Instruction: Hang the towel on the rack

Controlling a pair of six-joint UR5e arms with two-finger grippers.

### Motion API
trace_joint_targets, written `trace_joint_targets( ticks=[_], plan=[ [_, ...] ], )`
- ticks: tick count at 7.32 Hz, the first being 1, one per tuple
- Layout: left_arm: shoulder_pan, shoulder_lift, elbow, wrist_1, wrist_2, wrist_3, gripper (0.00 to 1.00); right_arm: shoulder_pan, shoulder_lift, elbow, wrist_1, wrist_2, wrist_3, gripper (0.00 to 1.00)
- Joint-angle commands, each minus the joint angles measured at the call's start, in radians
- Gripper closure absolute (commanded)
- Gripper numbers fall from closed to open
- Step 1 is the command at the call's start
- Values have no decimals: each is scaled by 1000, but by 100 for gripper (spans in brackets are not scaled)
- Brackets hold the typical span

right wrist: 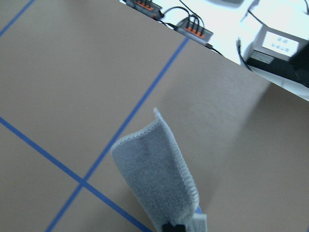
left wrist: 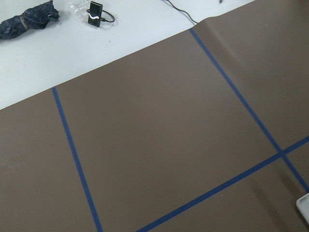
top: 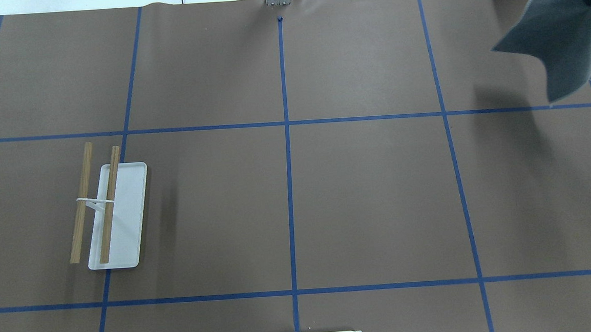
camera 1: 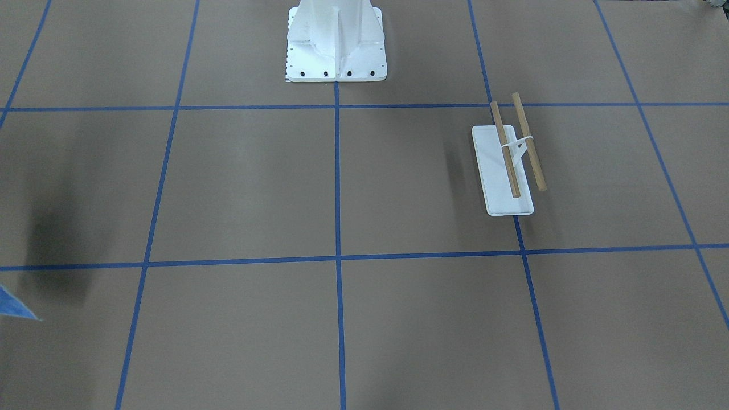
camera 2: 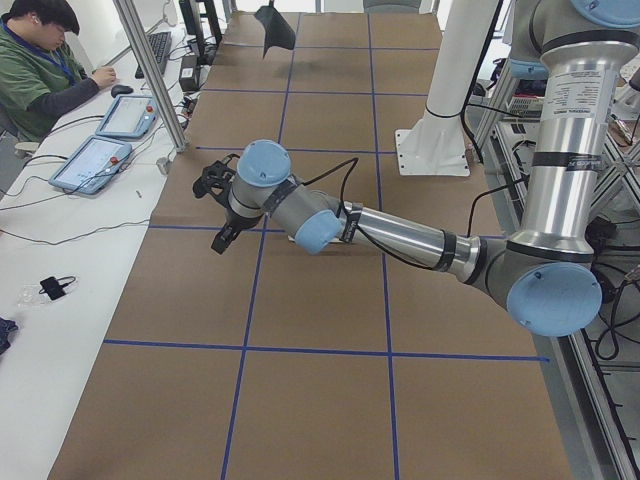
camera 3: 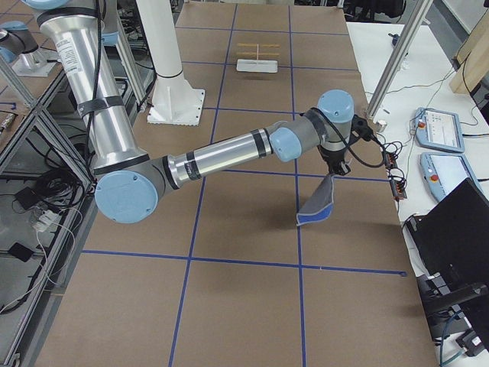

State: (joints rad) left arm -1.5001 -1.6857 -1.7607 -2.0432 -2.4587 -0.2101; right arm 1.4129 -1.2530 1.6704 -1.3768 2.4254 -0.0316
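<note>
A man [camera 2: 40,60] in green sits at the white bench beside the table, with two control tablets [camera 2: 95,160] near him. In the front view, the big white robot stand [camera 1: 336,45] is bolted down at 12 o'clock. From overhead, the rack [top: 108,208] sits at 8 o'clock and the towel [top: 555,42] hangs way over at 2 o'clock, well apart. The brown table [top: 369,197] with blue tape lines lies between them. The right gripper [camera 3: 332,174] pinches the towel's top edge tight. The towel dangles in the air, grey side up. The left gripper [camera 2: 220,240] hovers over the table. It is open.
</note>
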Motion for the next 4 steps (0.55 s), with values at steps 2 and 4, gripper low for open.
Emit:
trace_joint_targets(
  ticks=[2, 4],
  plan=[
    [136, -159, -2, -8, -34, -428, 3, -182, 110, 152, 9, -31, 311, 100],
    [234, -257, -2, -9, -23, -806, 3, -299, 183, 196, 10, -118, 433, 100]
  ],
)
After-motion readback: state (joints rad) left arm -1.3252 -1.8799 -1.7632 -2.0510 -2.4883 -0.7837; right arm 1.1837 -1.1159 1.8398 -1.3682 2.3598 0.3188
